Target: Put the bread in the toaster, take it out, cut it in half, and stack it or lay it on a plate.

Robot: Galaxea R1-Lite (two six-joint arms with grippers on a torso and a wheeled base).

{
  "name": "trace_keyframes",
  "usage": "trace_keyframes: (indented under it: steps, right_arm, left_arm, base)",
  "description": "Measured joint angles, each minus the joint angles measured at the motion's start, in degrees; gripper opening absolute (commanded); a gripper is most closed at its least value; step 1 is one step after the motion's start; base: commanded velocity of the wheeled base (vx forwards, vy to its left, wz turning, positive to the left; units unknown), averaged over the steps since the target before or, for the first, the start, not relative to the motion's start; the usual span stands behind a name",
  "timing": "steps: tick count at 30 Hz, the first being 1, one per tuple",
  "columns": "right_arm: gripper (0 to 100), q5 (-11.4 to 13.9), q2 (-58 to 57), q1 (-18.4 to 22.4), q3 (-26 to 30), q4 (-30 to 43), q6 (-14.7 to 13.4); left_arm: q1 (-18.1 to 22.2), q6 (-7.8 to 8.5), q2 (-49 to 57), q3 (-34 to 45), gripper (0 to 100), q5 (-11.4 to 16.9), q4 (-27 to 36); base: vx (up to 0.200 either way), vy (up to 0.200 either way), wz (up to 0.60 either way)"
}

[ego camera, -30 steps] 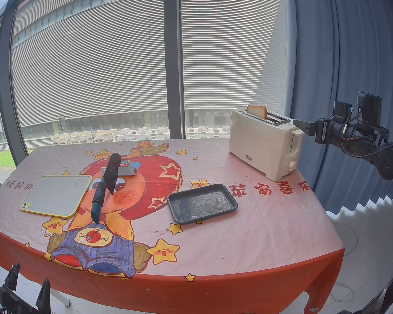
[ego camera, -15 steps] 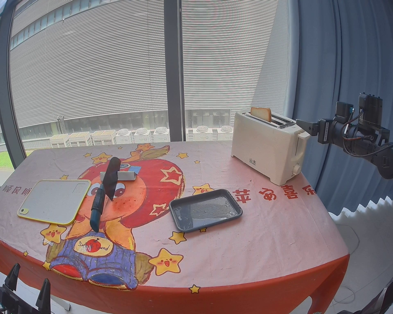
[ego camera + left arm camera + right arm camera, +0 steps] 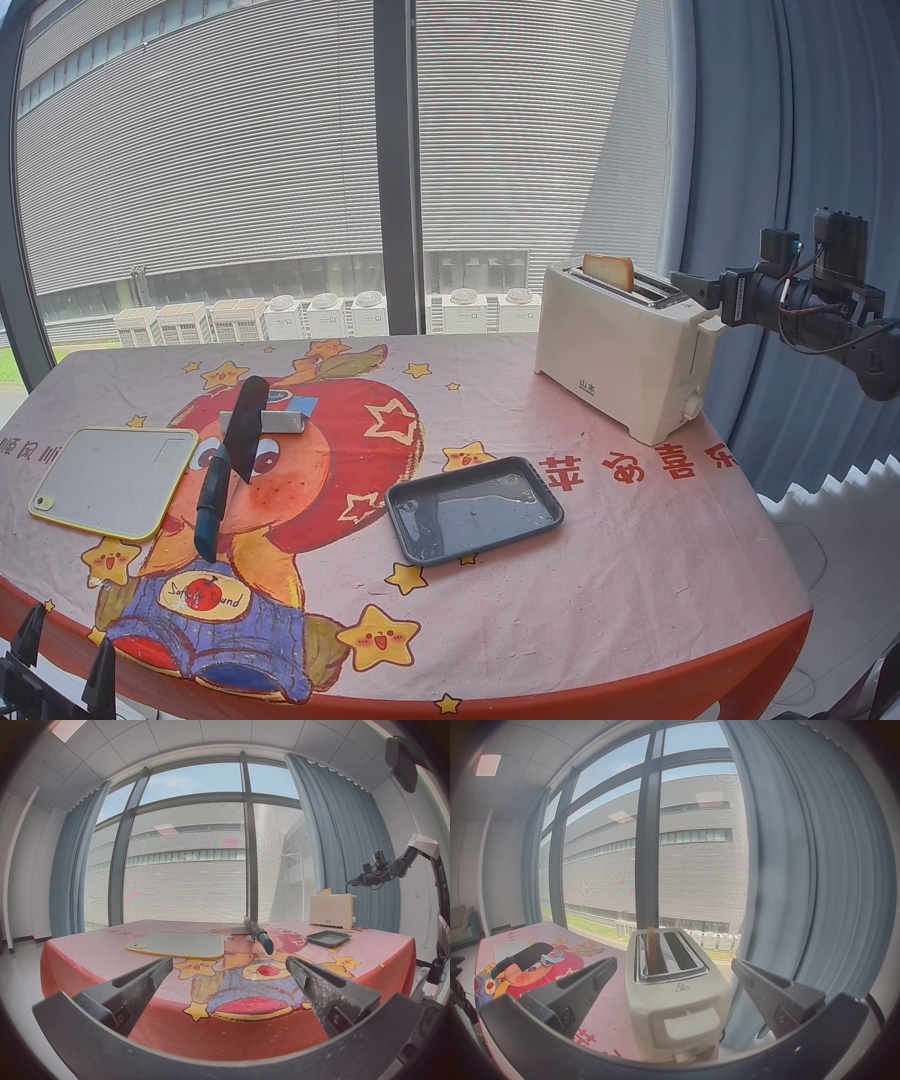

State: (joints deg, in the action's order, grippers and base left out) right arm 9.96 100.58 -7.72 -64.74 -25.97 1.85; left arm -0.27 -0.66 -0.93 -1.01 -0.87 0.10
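A slice of bread [image 3: 607, 272] stands upright in the near slot of the cream toaster [image 3: 623, 352] at the table's far right, its top sticking out. In the right wrist view the bread [image 3: 651, 949] is edge-on in the toaster [image 3: 675, 996]. My right gripper [image 3: 689, 284] hovers open at slot height over the toaster's lever end, short of the bread; it is open too in its own view [image 3: 672, 963]. My left gripper [image 3: 228, 961] hangs open and empty just off the table's near-left edge [image 3: 67, 637]. A dark grey tray [image 3: 473, 509] lies mid-table.
A knife [image 3: 220, 469] with a blue handle leans on a small metal rest [image 3: 262, 422] left of centre. A yellow-rimmed cutting board [image 3: 112, 481] lies at the far left. Blue curtains [image 3: 806, 141] hang behind the right arm, a window behind the table.
The whole head picture has shifted, so the camera moved. Relative to the toaster, my right gripper has come closer: its tips were beside the lever end and now sit over it.
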Motion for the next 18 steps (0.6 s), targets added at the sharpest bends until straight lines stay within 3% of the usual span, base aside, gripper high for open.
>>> trace_keyframes:
  steps: [5, 8, 18]
  right_arm:
    - [100, 0.71, 2.52, -1.10, -2.40, 0.00, 1.10]
    - [100, 0.77, 3.94, -2.08, -4.02, 0.02, 1.15]
    - [100, 0.49, 7.81, -3.50, -8.27, 0.16, 1.15]
  left_arm:
    - [0.05, -0.02, 0.00, 0.00, 100, 0.00, 0.00]
    - [0.05, 0.00, 0.00, 0.00, 100, 0.00, 0.00]
    - [0.05, -0.02, 0.00, 0.00, 100, 0.00, 0.00]
  base:
    - [0.000, 0.000, 0.00]
    - [0.200, 0.000, 0.00]
    - [0.000, 0.000, 0.00]
